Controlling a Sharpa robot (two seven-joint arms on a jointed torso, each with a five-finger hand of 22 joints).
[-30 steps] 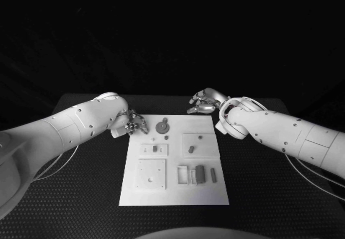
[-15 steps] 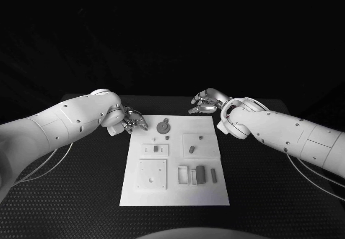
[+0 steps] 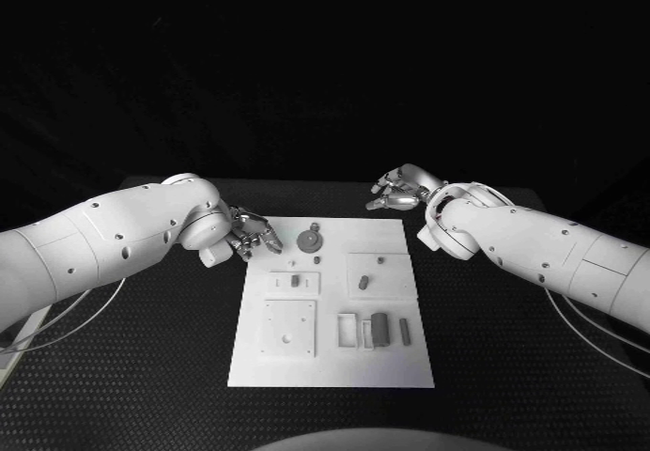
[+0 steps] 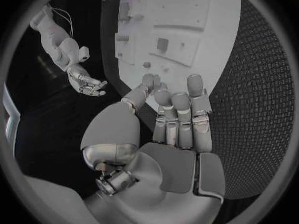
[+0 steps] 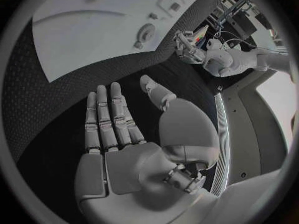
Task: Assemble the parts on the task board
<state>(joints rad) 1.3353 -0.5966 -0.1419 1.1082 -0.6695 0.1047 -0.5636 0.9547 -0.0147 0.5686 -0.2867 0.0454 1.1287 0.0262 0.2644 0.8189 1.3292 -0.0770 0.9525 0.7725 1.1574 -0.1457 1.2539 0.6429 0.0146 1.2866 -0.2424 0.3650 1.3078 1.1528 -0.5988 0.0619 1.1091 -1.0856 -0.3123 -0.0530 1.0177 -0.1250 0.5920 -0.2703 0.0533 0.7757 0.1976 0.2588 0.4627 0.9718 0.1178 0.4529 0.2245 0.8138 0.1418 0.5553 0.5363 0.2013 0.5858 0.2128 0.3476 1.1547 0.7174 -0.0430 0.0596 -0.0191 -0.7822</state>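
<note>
Two silver many-fingered hands hang near the far end of the white rectangular task board (image 3: 332, 301), one at each far corner, and neither holds anything. The left hand (image 3: 249, 233) is just beside the board's far left corner, its fingers (image 4: 179, 115) bent, lying close side by side and pointing toward the board, with the thumb set a little apart. The right hand (image 3: 402, 189) is above the black textured table (image 3: 515, 376), beyond the far right corner and clearly apart from the board; its fingers (image 5: 111, 115) are straight and its palm is bare. The nearest loose piece for the left hand is the small grey round part with a short stem (image 3: 310, 241), which lies flat on the board close to its far edge. From the left hand this part lies toward the middle of the board, only a short way from the fingertips, while the right hand is well apart from it. Its long axis, from the stem to the disc, runs roughly along the length of the board, so it lies across the line of approach of the left fingers. Further grey parts (image 3: 378, 328) lie in the compartments at the near end of the board, far from both hands. My judgement is that the left hand is better placed for the round part, and that no part has been picked up yet.
</note>
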